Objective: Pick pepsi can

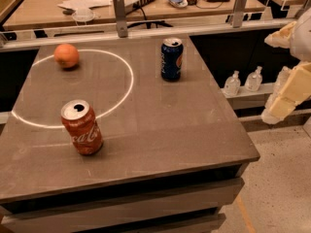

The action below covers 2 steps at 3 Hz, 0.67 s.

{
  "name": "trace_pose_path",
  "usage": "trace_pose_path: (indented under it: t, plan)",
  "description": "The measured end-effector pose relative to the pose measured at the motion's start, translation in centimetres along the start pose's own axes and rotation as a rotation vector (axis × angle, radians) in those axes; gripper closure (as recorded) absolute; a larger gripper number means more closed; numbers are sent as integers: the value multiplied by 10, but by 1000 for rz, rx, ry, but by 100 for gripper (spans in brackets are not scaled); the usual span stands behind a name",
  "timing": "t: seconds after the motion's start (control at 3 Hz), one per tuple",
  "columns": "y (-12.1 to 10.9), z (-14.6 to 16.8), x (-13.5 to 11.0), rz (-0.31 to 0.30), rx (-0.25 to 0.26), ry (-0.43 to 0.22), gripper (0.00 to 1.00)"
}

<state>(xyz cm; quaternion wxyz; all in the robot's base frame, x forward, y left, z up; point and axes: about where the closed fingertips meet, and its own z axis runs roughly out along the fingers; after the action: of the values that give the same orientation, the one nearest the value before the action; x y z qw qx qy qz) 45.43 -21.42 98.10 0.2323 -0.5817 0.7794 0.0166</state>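
Note:
The pepsi can (171,58) is dark blue with a silver top and stands upright at the far right of the grey table (160,125). My gripper (287,95) is cream-coloured and hangs at the right edge of the view. It is off the table's right side, well right of the pepsi can and nearer to me, touching nothing.
A red cola can (82,128) stands upright at the front left. An orange (66,55) lies at the far left, on a white circle line. A rail with posts (119,14) and a cluttered desk run behind. Clear bottles (243,81) stand on a low shelf to the right.

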Motion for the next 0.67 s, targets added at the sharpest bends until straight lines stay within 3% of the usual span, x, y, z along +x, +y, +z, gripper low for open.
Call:
trace_pose_path:
  t: [0.33, 0.67]
  plan:
    - [-39, 17, 6, 57, 36, -217, 0]
    - [-72, 45, -14, 134, 31, -447, 0]
